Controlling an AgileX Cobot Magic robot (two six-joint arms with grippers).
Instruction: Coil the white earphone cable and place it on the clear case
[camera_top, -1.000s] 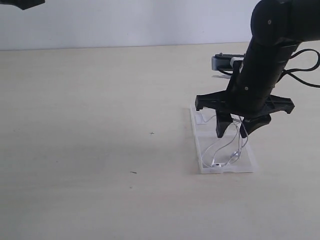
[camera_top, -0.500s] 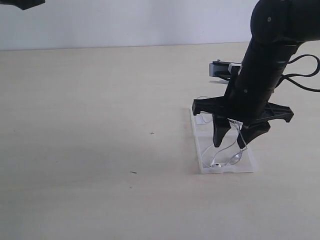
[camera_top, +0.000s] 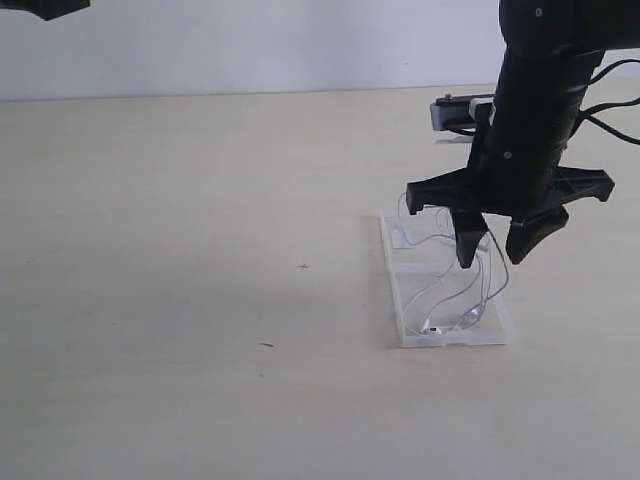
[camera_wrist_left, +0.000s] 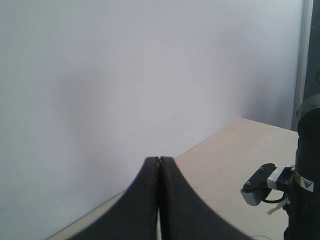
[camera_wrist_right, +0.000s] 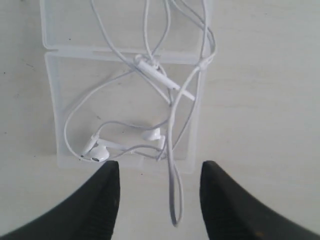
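A pale beige table runs back to a plain white wall. The right gripper hangs over the table with its jaws spread wide, gripping nothing. Directly beneath it lies the clear case, opened flat. The white earphone cable rests in loose loops across both halves, and one loop spills off the case edge between the fingers. The left gripper is pressed shut and empty, raised well away, facing the wall.

The right pincer hung pointing straight down at the right, jaws spread wide. The left pincer sat high at the far left, jaws pressed together.
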